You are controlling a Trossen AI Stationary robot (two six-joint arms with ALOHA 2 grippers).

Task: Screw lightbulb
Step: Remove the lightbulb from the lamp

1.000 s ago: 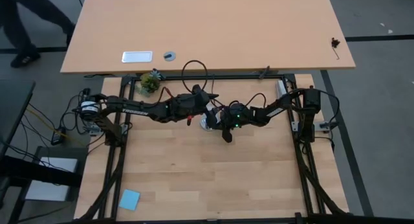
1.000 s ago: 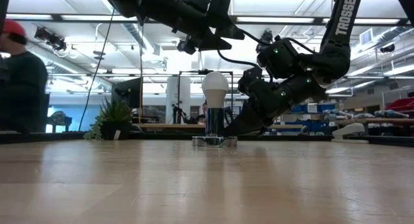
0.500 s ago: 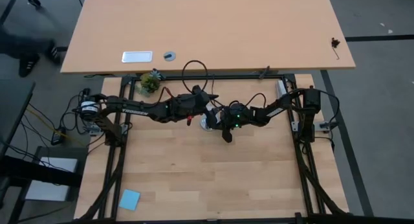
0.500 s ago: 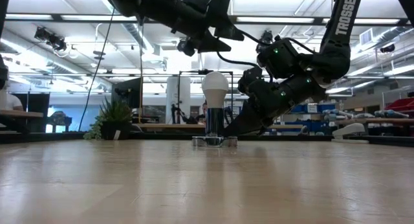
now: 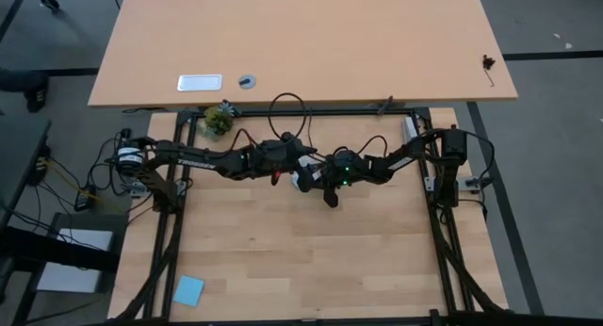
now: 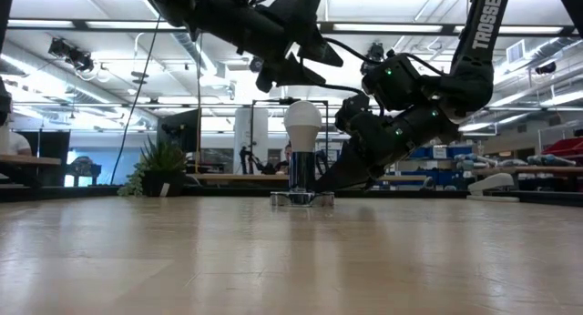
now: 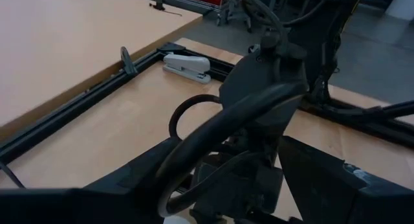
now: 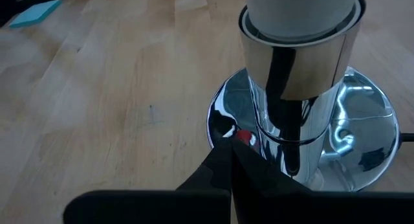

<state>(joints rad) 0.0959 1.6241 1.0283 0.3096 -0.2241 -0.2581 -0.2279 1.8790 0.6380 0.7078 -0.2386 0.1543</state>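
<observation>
Bulb (image 6: pixel 303 126) stands upright in the socket (image 6: pixel 301 198) on the desk (image 6: pixel 273 260). My left tool (image 6: pixel 310 65) hovers just above the bulb, right tool (image 6: pixel 346 178) low beside the socket; the left is part open, the right shut. I should descend centred, grip lightly, twist level.

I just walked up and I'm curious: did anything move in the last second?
The left gripper shifted and dipped slightly above the lightbulb, without touching it. The right gripper stayed low beside the socket, and the lightbulb stayed upright in it.
</observation>
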